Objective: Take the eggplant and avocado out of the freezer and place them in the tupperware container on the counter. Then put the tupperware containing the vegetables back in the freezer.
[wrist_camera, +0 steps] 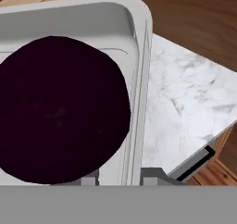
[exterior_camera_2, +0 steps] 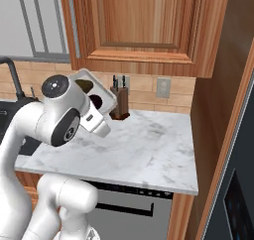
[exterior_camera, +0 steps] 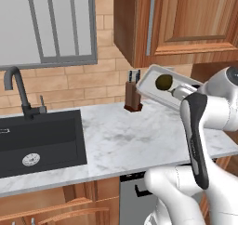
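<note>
I'm looking over a white-grey veined marble bench (exterior_camera: 130,135) that sits on wooden cabinets, with a grey dishwasher front (exterior_camera_2: 134,204) below it and a brick-pattern backsplash behind. A black sink (exterior_camera: 42,140) with a dark tap is sunk into the bench on the left, and a brown knife block (exterior_camera: 133,96) stands against the wall under the wooden cupboards. The tupperware container (exterior_camera: 153,82) (pale, translucent, low-rimmed) is lifted clear of the bench and tilted. My tool (wrist_camera: 119,179) is pinched narrow on its rim. Inside it, the olive avocado (exterior_camera: 163,82) and the rounded, near-black eggplant (wrist_camera: 60,109) lie.
</note>
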Available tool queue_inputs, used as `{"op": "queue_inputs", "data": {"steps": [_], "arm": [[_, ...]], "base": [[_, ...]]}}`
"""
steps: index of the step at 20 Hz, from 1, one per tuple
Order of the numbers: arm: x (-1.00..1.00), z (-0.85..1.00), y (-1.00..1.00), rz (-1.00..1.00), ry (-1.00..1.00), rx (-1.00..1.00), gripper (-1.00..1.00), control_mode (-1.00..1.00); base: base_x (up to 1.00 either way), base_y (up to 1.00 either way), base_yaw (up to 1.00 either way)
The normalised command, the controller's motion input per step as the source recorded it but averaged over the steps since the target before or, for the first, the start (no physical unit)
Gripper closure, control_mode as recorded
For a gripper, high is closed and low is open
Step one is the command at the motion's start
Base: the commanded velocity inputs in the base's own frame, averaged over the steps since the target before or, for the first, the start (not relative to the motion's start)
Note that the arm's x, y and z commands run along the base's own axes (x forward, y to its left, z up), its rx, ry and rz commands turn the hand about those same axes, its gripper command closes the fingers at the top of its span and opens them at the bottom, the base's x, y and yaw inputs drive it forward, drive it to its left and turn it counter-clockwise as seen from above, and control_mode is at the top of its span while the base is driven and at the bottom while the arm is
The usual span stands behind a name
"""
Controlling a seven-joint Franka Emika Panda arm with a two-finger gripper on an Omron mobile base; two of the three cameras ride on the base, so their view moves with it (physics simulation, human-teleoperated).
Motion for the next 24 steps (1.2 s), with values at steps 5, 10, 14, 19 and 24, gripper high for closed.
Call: {"op": "queue_inputs", "data": {"steps": [5, 10, 14, 19, 24], "arm": [[-0.29, 0.26, 0.62, 0.07, 0.00, 0.00, 1.00, -1.00], [-0.06, 0.02, 0.20, 0.03, 0.00, 0.00, 1.00, -1.00], [-0.10, 0.00, 0.02, 0.02, 0.00, 0.00, 1.00, -1.00], [-0.40, 0.12, 0.02, -0.02, 0.00, 0.00, 1.00, -1.00], [-0.39, 0.18, 0.05, -0.13, 0.15, 0.07, 1.00, -1.00]], "base": [[0.00, 0.00, 0.00], [0.00, 0.00, 0.00], [0.00, 0.00, 0.00], [0.00, 0.00, 0.00], [0.00, 0.00, 0.00]]}}
